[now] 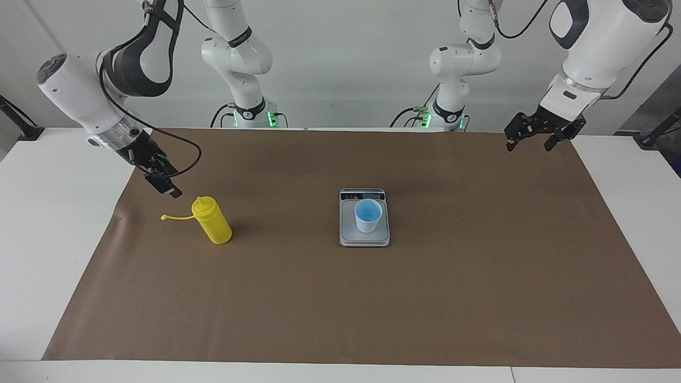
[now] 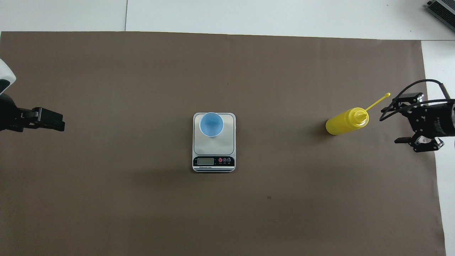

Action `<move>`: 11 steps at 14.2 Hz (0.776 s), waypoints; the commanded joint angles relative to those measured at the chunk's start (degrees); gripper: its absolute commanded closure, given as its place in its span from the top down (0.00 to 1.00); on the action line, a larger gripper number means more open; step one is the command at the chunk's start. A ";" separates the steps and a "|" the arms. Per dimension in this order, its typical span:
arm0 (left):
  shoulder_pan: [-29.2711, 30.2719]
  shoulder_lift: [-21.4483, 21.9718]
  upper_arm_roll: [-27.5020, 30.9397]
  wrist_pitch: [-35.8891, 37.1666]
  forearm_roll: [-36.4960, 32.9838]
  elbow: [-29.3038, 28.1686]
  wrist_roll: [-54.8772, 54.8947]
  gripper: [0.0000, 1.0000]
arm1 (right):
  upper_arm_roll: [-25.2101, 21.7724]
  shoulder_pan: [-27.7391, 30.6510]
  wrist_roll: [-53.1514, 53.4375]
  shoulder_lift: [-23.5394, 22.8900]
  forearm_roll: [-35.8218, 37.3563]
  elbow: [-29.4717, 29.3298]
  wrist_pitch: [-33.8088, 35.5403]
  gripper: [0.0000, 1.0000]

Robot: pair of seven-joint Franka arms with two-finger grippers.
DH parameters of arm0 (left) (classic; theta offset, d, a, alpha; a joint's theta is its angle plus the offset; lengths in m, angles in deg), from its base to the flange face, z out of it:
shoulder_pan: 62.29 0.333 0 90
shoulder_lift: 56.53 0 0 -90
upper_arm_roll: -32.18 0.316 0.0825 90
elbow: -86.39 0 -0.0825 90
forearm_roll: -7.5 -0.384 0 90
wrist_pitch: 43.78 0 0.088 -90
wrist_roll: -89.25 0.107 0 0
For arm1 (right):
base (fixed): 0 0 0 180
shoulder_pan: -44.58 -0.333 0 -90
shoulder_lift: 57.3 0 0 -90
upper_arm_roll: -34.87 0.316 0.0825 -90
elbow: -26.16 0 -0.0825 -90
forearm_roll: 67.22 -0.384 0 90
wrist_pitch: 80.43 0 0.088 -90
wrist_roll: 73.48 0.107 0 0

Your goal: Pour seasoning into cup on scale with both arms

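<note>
Yellow plastic squeeze bottle (image 1: 212, 226) upright on brown paper toward the right arm's end of the table, uncapped, tethered cap sticking out sideways.

Right gripper (image 1: 166, 186) raised just beside the bottle's nozzle, fingers spread, empty; left gripper (image 1: 537, 135) waiting spread over the other end. Small light blue cup (image 1: 368, 215) on flat silver-grey scale (image 1: 364, 239) mid-table, well apart. Apparently between uncapping and pouring; next calls for gripping the bottle's body and carrying it over the cup.

The cup (image 1: 368, 215) stands on the scale (image 1: 364, 236) mid-table, with the seasoning (image 1: 212, 219) at the scale's nine o'clock in the facing view, toward the right arm's end
</note>
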 commanded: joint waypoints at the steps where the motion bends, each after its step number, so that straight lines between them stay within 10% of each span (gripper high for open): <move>1: 0.56 1.80 -0.07 -0.86 0.68 -1.99 0.42 1.00 | 0.42 -2.20 0.93 3.34 3.65 0.84 5.11 1.00; 11: 0.56 1.80 -0.07 -0.86 0.68 -1.99 0.42 1.00 | 1.21 -12.75 -20.77 3.80 17.63 -4.50 7.86 1.00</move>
